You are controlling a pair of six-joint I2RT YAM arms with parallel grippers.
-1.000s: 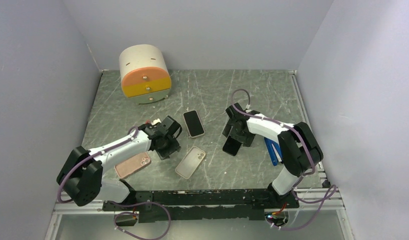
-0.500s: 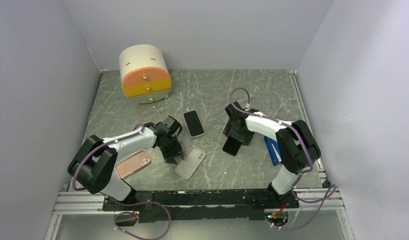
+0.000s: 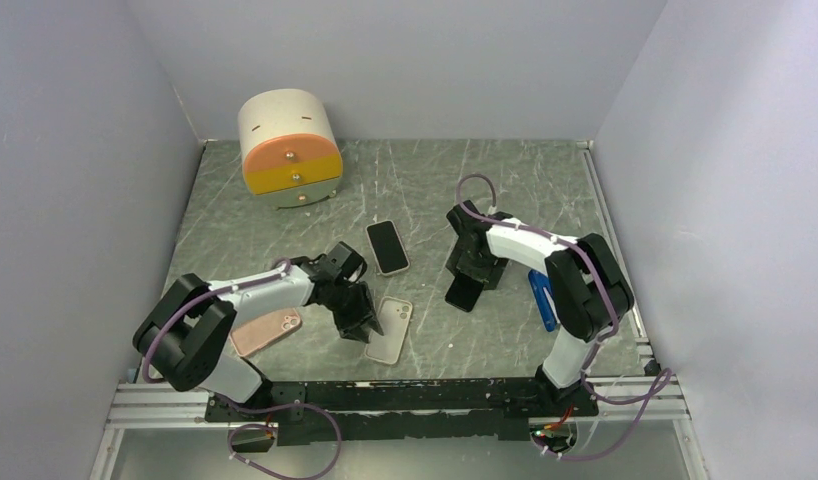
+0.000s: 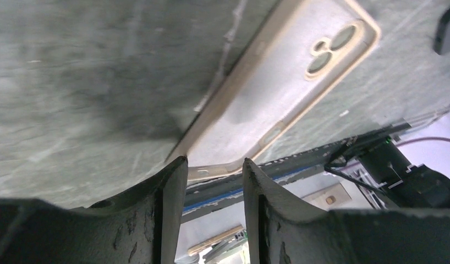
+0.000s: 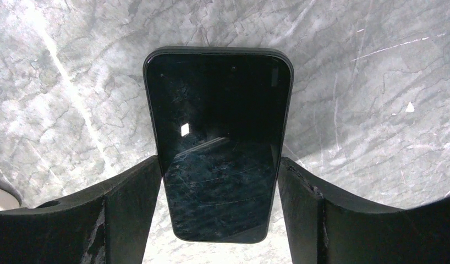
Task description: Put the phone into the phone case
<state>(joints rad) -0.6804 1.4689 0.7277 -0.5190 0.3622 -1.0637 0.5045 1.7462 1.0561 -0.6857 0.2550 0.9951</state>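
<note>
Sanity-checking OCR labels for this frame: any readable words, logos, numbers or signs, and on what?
No readable text in any view.
Beige phone case: plain back, no logo.
Black phone: dark screen, only glare and scratches.
Second phone, pink case, drawer box: no markings visible; anything on them is too small to tell.

Black phone (image 5: 218, 126) between end effector (image 5: 218, 162) fingers, grey marbled table (image 5: 377, 82)
</note>
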